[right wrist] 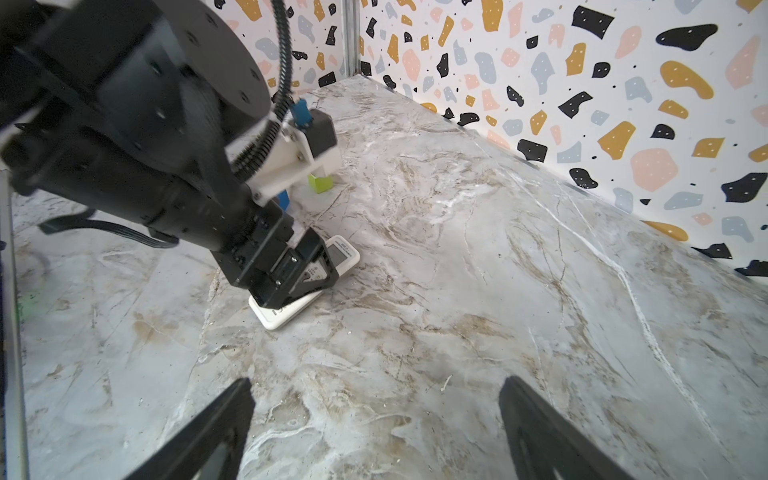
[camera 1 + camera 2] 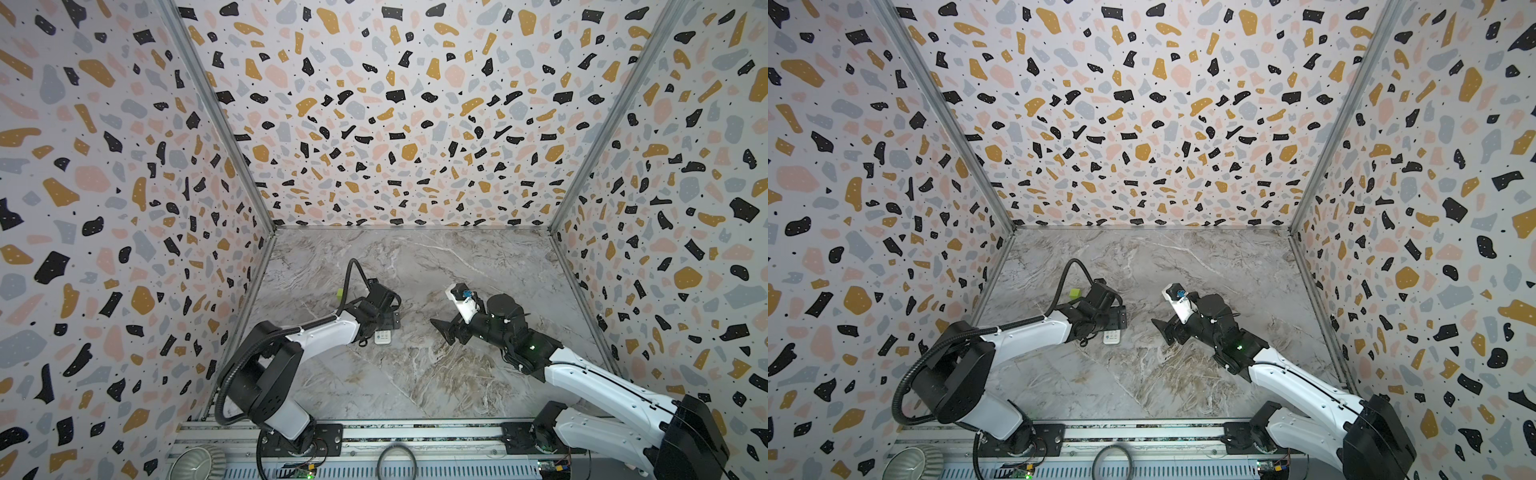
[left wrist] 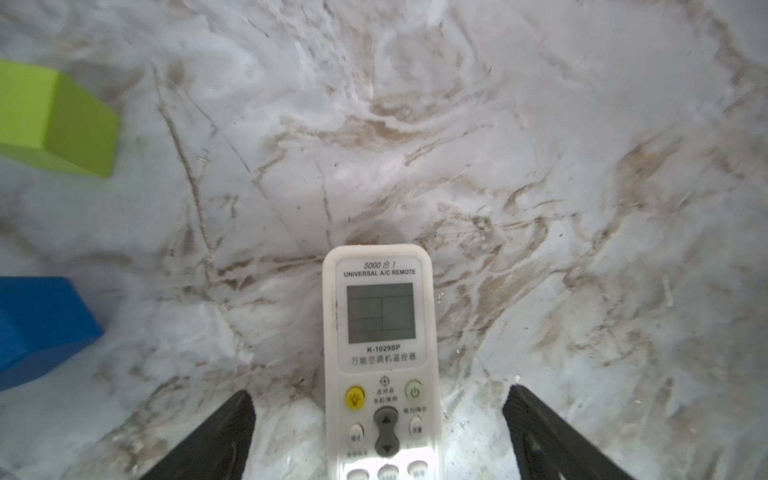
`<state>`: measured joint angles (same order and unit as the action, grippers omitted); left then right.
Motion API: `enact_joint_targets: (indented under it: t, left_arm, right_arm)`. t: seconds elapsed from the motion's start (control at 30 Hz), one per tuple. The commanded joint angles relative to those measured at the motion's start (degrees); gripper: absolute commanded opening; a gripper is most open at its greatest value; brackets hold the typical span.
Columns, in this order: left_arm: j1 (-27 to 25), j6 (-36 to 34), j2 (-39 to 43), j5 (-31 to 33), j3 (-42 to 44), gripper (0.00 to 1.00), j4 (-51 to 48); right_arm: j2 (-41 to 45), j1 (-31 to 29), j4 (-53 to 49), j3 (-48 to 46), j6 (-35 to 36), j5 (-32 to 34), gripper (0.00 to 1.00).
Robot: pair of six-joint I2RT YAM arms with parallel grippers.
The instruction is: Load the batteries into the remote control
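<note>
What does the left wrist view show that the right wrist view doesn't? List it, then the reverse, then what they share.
Left wrist only: the remote control close up, grey screen and labels readable, straddled by the open left gripper. Right wrist only: the patterned walls, the left arm from outside, the open right gripper over bare table. Both: the remote face up, green cube, blue cube.

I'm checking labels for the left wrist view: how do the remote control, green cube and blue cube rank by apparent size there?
1. remote control, largest, though closest to the camera and cut off by the frame.
2. green cube and blue cube: alike, both cropped at the edge, so unranked.
</note>
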<state>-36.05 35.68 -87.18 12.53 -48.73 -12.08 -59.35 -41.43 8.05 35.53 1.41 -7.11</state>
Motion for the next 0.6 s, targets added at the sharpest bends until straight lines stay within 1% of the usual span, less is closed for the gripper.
enact_joint_targets:
  t: [0.0,0.1,0.2,0.23,0.33,0.47,0.57]
  left_arm:
    - [0.75,-3.22,5.09,3.47,-1.74,1.0,-3.8]
    - [1.74,-5.22,9.82,4.86,-0.34,1.0,-4.09]
    - [4.1,-7.16,14.72,7.26,2.2,1.0,-3.74]
    - [5.15,-7.65,16.41,8.93,3.14,1.0,-3.74]
    - [8.87,-8.76,20.75,12.52,5.75,1.0,-3.47]
    - [13.99,-8.46,24.36,16.32,9.1,1.0,-1.09]
    - [14.94,-7.14,24.53,23.45,10.07,0.99,-0.05]
  right_arm:
    - [1.6,1.48,-0.77,-0.86,0.1,1.03,0.95]
    - [1.83,4.49,-0.73,-1.43,-0.42,-0.23,0.95]
    - [3.04,7.43,-1.28,-2.14,-0.63,-0.35,0.96]
    - [3.62,8.27,-1.18,-2.58,-0.65,-0.36,1.0]
    - [5.66,11.5,-0.61,-4.21,-0.94,0.11,0.99]
    - [7.61,18.02,2.36,-7.21,-2.21,-0.95,0.99]
    - [8.5,24.04,5.76,-9.58,-4.21,-3.75,0.99]
